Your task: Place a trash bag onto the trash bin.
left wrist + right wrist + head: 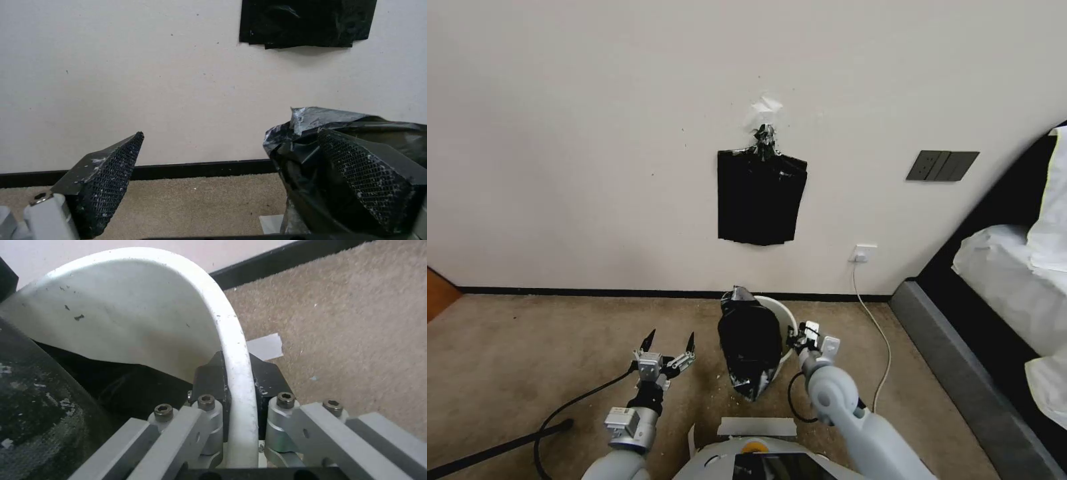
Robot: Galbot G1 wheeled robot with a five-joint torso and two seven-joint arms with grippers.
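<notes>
The cream-white trash bin [786, 315] stands on the carpet near the wall. The black trash bag [750, 347] lies crinkled over its left side and hangs down the outside, leaving the right part of the rim bare. My right gripper [799, 337] is shut on that bare rim; in the right wrist view the rim [231, 340] runs between the two fingers [212, 380], and the bag [40, 400] shows dark beside them. My left gripper [667, 347] hovers open just left of the bag, holding nothing. In the left wrist view the bag [311, 130] sits behind one of its fingers [369, 180].
A flat bundle of black bags [760, 197] hangs on the wall above the bin. A bed [1007, 280] and its grey base fill the right. A white cable [880, 333] runs from an outlet across the carpet, a black cable [574, 403] lies at left, and tape [757, 427] marks the floor.
</notes>
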